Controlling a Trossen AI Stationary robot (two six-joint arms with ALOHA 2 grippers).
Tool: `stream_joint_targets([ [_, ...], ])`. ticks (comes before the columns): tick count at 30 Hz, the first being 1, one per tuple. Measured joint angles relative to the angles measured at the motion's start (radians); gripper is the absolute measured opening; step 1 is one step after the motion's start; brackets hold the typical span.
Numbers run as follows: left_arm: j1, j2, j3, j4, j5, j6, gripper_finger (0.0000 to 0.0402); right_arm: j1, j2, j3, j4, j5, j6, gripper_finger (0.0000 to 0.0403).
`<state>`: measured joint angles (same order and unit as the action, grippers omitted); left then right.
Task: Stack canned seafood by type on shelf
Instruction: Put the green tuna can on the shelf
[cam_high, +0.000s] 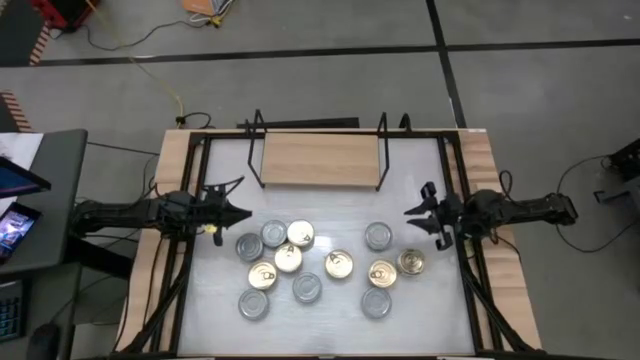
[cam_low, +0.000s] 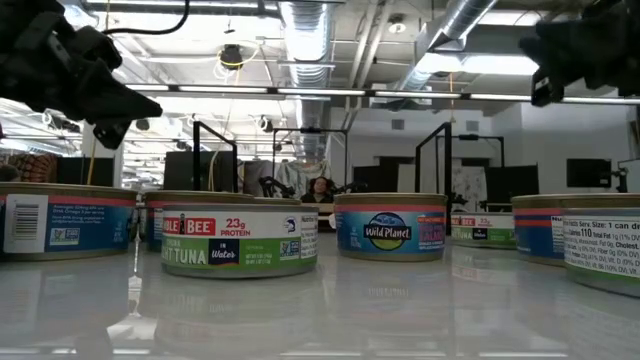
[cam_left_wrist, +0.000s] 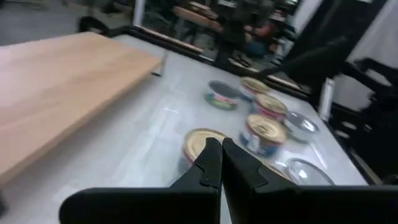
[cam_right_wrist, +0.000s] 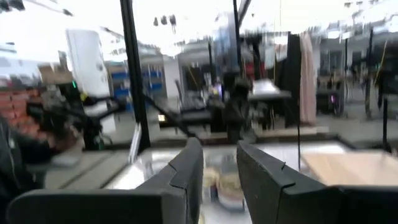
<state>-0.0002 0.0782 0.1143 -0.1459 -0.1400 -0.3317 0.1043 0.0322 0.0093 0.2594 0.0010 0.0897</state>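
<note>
Big white tabletop (cam_high: 320, 300) under me, w/ the shelf (cam_high: 318, 158) at its far side: a light-wood board, black wire frames at both ends, nothing on it.

My left arm reaches in from the left edge; left gripper (cam_high: 240, 213) hangs above the table just left of the tin cluster, fingers (cam_left_wrist: 208, 163) pressed together, holding nothing. My right arm comes in from the right edge; right gripper (cam_high: 412, 217) sits near the right-hand tins, fingers (cam_right_wrist: 186, 165) spread a bit w/ only air between them.

The canned seafood (cam_high: 288, 258) lies loose on the table in front of the shelf, approx. a dozen flat round tins, gold tops & silver-grey tops mixed (none stacked). Left group is bunched close, some touching; a gold one (cam_high: 339, 264) sits alone mid-table; right group of four (cam_high: 382, 272) is near my right fingers. Low view shows a tuna label (cam_low: 240, 245) up close.
</note>
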Motion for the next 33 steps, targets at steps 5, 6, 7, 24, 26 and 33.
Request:
stream_joint_targets([
  [5, 0.0, 0.0, 0.001, 0.0, -0.119, -0.013, 0.0, 0.0, 0.0, 0.0, 0.022, 0.0, 0.093, 0.0127],
  [6, 0.0, 0.0, 0.001, 0.0, -0.145, -0.014, 0.0, 0.0, 0.0, 0.0, 0.023, 0.0, 0.094, 0.0127],
  [7, 0.0, 0.0, 0.001, 0.0, -0.163, -0.021, 0.0, -0.001, 0.0, 0.0, 0.024, 0.0, 0.094, 0.0127],
  [24, 0.0, 0.0, 0.002, 0.015, -0.182, -0.099, 0.0, -0.001, 0.0, 0.0, 0.079, 0.455, -0.012, 0.0127],
  [26, 0.0, 0.0, 0.002, 0.075, -0.177, -0.082, 0.0, -0.002, 0.0, 0.0, 0.085, 0.48, -0.006, 0.0127],
  [33, 0.0, 0.0, 0.002, 0.485, 0.07, 0.158, 0.0, 0.0, 0.007, 0.0, 0.089, 0.465, 0.167, 0.0127],
])
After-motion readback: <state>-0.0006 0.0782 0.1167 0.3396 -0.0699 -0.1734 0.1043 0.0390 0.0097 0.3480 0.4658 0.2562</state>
